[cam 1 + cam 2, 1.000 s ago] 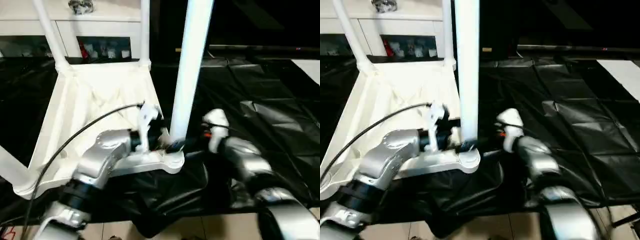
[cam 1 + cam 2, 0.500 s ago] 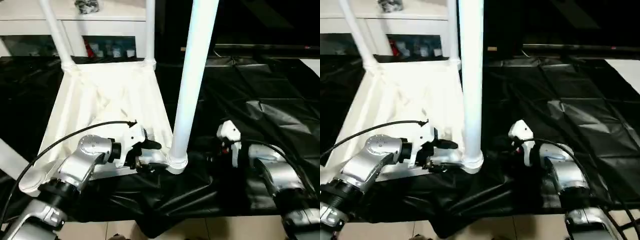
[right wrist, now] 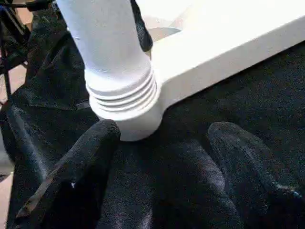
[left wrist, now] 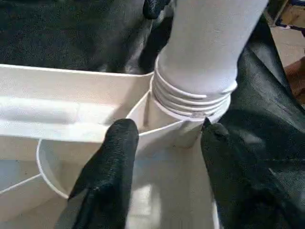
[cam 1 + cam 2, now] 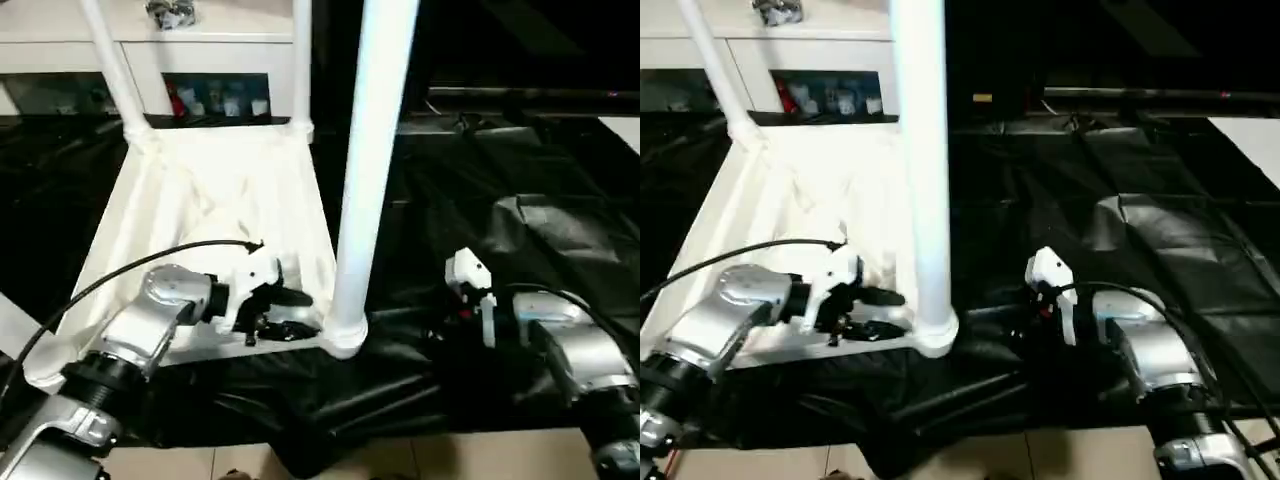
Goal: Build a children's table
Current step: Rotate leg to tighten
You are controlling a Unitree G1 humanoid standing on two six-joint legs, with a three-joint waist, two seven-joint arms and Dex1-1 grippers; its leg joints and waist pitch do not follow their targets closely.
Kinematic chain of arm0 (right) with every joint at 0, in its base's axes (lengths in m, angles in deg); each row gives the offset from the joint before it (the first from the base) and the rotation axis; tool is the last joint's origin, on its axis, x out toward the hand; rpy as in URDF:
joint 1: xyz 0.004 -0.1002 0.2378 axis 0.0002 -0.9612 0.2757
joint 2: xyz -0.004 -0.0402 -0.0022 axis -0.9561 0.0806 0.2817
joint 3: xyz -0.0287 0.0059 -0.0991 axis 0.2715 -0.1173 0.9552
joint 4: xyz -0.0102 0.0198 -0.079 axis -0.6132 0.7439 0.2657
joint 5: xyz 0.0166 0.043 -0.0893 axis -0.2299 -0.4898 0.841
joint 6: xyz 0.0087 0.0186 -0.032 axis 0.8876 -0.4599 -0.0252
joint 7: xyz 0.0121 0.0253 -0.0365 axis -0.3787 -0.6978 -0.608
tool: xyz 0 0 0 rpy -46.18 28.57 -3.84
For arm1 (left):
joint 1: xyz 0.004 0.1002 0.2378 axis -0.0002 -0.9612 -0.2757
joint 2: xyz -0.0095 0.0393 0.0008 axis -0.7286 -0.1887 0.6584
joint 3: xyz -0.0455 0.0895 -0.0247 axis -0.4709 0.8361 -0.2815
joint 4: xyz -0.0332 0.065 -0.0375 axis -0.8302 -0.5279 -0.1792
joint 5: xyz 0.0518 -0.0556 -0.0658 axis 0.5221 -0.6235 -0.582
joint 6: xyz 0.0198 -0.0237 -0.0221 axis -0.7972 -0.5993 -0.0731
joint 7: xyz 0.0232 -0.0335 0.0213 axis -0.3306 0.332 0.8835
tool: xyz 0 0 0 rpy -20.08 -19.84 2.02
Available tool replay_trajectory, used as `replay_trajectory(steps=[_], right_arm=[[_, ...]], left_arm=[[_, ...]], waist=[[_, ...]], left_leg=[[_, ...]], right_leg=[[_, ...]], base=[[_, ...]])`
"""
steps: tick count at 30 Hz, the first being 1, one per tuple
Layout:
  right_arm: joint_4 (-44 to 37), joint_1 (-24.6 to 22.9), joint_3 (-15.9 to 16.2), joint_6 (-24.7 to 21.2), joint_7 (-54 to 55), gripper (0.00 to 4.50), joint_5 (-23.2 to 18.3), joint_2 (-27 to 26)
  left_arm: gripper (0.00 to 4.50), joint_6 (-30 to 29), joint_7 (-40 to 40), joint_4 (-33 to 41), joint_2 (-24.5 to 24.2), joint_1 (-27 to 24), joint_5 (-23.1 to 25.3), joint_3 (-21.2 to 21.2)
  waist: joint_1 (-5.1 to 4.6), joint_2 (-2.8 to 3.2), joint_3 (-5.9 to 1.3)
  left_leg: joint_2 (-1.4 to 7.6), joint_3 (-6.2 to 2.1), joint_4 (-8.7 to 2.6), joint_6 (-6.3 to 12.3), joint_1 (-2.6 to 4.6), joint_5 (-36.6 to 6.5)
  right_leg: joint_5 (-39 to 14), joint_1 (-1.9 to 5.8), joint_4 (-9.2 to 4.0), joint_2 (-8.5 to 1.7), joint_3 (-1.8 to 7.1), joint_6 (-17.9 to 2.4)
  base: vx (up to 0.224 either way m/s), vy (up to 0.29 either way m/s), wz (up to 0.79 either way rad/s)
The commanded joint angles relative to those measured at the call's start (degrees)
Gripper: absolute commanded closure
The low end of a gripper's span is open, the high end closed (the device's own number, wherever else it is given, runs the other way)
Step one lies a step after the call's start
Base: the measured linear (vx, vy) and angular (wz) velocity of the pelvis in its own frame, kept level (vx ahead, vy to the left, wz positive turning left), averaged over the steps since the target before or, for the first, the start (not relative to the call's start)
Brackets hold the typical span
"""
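We see two silver forearms reaching forward from the bottom of the head view. Our left arm angles in from the lower left, a black cable arching over it, and ends in the left gripper (image 5: 290,312), which points sideways toward our right arm. In its wrist view the two black fingers (image 4: 112,167) stand apart with a clear gap between them, holding nothing. Our right arm comes in from the lower right, bent inward, with the right gripper (image 3: 162,186) pointing toward the left one. Its two black fingers (image 3: 78,167) are spread wide and empty.
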Motion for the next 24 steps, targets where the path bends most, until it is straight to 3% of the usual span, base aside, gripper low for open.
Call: replay_trajectory(steps=[1,6,7,15,23,24], right_arm=[[-1.3,0.0,-0.1,-0.8,-0.5,1.01,-0.3,1.3],[-1.5,0.3,0.0,-1.4,0.1,1.01,-0.2,1.9],[-1.6,0.3,0.0,-1.5,0.3,1.01,-0.2,2.0],[-2.1,0.2,0.1,-1.9,0.5,1.01,-0.4,2.2],[-2.4,0.6,0.6,-2.3,0.3,1.01,-0.5,2.3],[-2.4,0.6,0.6,-2.3,0.4,1.01,-0.5,2.3]], left_arm=[[2.43,-1.1,-2.0,-0.3,-1.3,-1.5,0.8,1.5],[2.49,-2.4,-1.2,0.4,-1.2,-1.6,-0.6,-0.6],[2.24,-3.5,-1.8,1.2,-1.3,-1.8,-1.7,-1.4],[1.78,-8.0,-4.9,7.0,-4.0,-4.0,-4.8,-2.7],[1.67,-0.7,0.3,-0.2,-2.9,-3.0,2.6,-0.6],[1.95,-0.1,0.5,-1.2,-2.9,-2.7,3.2,-0.4]], waist=[[0.41,0.08,-3.47],[0.39,0.09,-3.40],[0.38,0.16,-3.42],[0.44,0.26,-3.33],[0.54,0.22,-3.29],[0.58,0.12,-3.18]], left_leg=[[0.81,-0.32,-4.07,0.78,0.54,-18.8],[0.78,-0.30,-4.05,0.51,0.62,-19.2],[0.78,-0.34,-4.07,0.48,0.58,-19.2],[0.89,-0.34,-4.16,0.55,0.69,-19.3],[0.75,-0.42,-4.12,0.07,0.89,-20.8],[0.67,-0.45,-4.16,0.10,0.81,-21.1]], right_leg=[[-18.3,2.68,-4.62,-1.70,1.36,-11.8],[-19.5,2.59,-4.70,-1.73,1.37,-11.5],[-19.7,2.62,-4.70,-1.73,1.35,-11.5],[-19.4,2.46,-4.64,-1.61,1.35,-11.7],[-22.1,2.30,-5.08,-1.71,1.42,-10.1],[-23.1,2.30,-5.21,-1.70,1.39,-9.8]], base=[[0.000,0.000,0.00],[0.000,0.000,0.00],[0.000,0.000,0.00],[0.000,0.000,0.00],[0.000,0.000,0.00],[0.000,0.000,0.00]])
